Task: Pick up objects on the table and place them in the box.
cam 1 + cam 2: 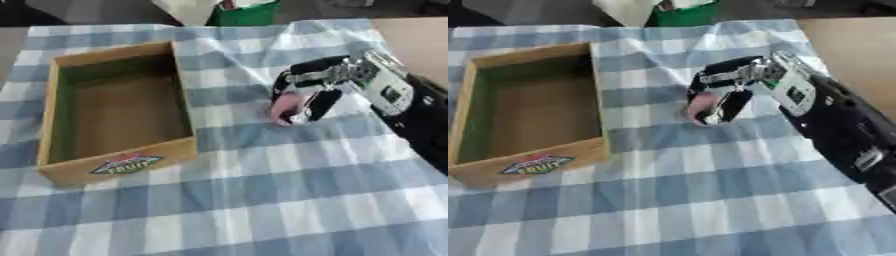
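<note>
On the blue checked cloth (262, 200) nearest me nothing lies; left of centre sits the wooden box (114, 167). To its right my right hand (306, 87) curls around a pink object (282, 110) touching the cloth.

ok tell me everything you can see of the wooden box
The wooden box is a shallow rectangular crate of light, plain wood with thin walls, open at the top and empty inside, its floor a darker brown. A colourful label reading "fruit" sits on its near wall. It stands upright, slightly askew, on the left of the blue and white checked cloth. Only the cloth touches it; the right robot hand is well apart to its right.
</note>
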